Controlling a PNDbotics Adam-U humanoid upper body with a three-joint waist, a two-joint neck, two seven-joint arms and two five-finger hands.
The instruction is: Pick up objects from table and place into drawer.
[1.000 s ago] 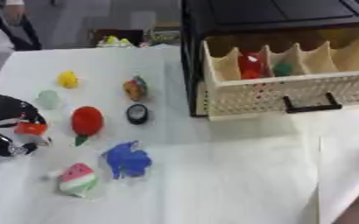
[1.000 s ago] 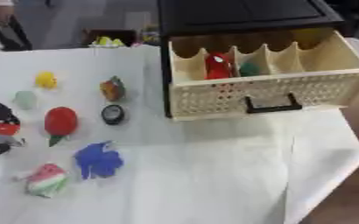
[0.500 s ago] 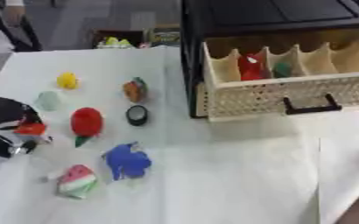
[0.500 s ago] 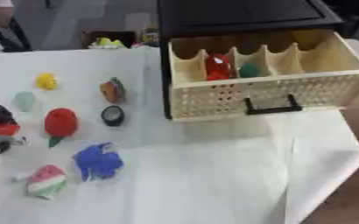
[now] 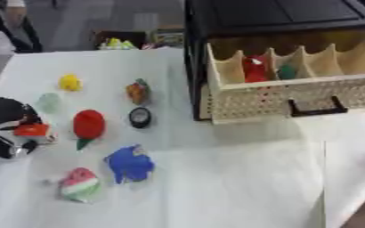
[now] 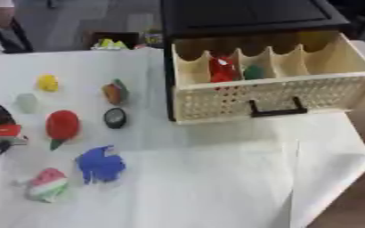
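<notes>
Left eye view shows the white-covered counter (image 5: 216,187) with a black cabinet (image 5: 279,18) at its far right side, its pale perforated drawer (image 5: 294,95) pulled open toward the robot and split by thin dividers into several compartments. One compartment toward the drawer's left holds a red object (image 5: 254,69), and the compartment just to its right holds a small green object (image 5: 287,71); the others look bare from here. A black handle (image 5: 316,109) sits on the drawer front. Spread over the counter's left half are the loose things: a small yellow piece (image 5: 70,82) farthest back, a pale green piece (image 5: 48,102) near the left edge, an orange-and-green piece (image 5: 138,91) closer to the cabinet, a black round item with a light centre (image 5: 139,117) just in front of it, a red strawberry-like toy (image 5: 88,125) with a green tip, a blue lumpy toy (image 5: 129,164) nearer the robot, and a pink, white and green slice-shaped toy (image 5: 79,184) nearest of all. None of them touch one another. The left robot hand (image 5: 10,129) shows at the left edge, black with silver parts and with a red-orange and white box between its fingers, resting low beside the pale green piece and well apart from the drawer. The right robot hand appears in neither view.
</notes>
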